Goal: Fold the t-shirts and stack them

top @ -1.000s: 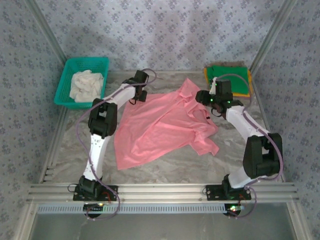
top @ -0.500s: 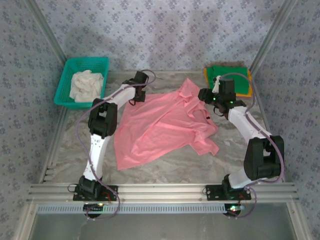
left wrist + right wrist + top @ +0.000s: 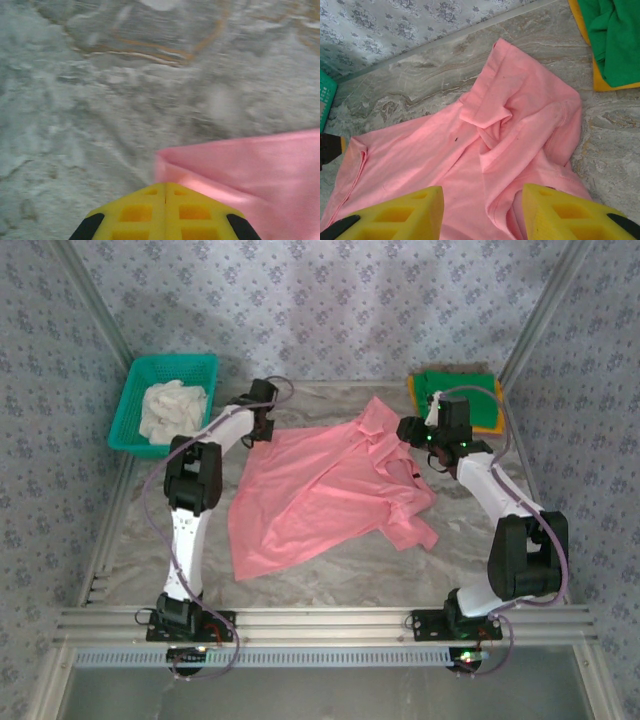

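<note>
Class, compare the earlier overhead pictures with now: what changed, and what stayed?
The left gripper closed on the pink t-shirt at its far-left corner, and its arm swung left toward the basket. The right gripper edged slightly farther from the bases, jaws open over the shirt. The green t-shirt and basket stayed put.

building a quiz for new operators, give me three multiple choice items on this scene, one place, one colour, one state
1. The green shirt lies: A in the basket; B on the orange shirt; C under the pink shirt.
2. The cloth in the basket is: A white; B green; C pink.
3. The left gripper is: A wide open; B on the basket; C shut on the pink shirt.
Key: 1 B, orange shows under the green; 2 A, the bundle is off-white; 3 C, its fingers meet on pink cloth.
</note>
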### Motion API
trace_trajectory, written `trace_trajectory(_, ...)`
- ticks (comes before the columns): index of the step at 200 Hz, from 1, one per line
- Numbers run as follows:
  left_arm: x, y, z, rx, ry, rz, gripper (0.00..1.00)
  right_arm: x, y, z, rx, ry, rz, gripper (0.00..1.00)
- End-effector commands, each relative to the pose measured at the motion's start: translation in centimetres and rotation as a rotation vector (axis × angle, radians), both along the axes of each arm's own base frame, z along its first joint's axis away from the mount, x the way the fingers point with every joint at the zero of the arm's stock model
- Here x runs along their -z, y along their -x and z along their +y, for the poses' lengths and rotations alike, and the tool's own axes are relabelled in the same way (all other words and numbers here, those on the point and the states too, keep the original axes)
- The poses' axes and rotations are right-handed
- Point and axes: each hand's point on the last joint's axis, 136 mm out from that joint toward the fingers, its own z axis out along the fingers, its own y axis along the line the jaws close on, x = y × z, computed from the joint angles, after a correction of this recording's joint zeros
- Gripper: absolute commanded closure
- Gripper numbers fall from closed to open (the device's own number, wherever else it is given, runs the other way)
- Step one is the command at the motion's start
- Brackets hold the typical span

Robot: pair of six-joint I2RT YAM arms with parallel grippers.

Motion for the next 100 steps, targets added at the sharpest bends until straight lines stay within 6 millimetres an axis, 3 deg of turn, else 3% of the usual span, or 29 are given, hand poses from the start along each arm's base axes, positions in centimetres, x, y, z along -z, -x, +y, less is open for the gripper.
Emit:
trace_trajectory(1,-4.1,-0.1,-1.1,0.053,-0.006,-0.051,1.00,-0.1,0.1,-0.4,0.013,-0.005,-0.008,0.53)
trace_trajectory(14,-4.0,0.3,-1.3,0.060,0.014,-0.030,1.00,0.0,0.1,-0.4,0.009,-0.007,-0.006,0.53)
trace_trajectory(24,-4.9,0.3,-2.1,0.063,0.049,-0.032,0.69,0.0,0.2,-0.4,0.006,-0.006,-0.003,0.53)
trace_trajectory(43,-4.8,1.3,-4.4,0.088,0.078,-0.021,0.42,0.3,0.2,-0.3,0.004,-0.005,0.005,0.52)
trace_trajectory(56,-4.4,1.9,-5.9,0.094,0.079,-0.017,0.39,0.5,0.2,-0.2,0.003,-0.012,0.007,0.52)
trace_trajectory(68,-3.7,2.0,-6.5,0.079,0.074,-0.018,0.24,0.7,0.1,0.2,-0.008,-0.021,0.007,0.52)
trace_trajectory(93,-1.9,1.3,-6.3,0.039,0.040,-0.007,0.26,0.4,0.4,1.5,-0.059,-0.025,-0.011,0.44)
trace_trajectory(100,-1.6,1.0,-6.1,0.034,0.028,-0.008,0.28,0.4,0.5,1.7,-0.072,-0.019,-0.015,0.37)
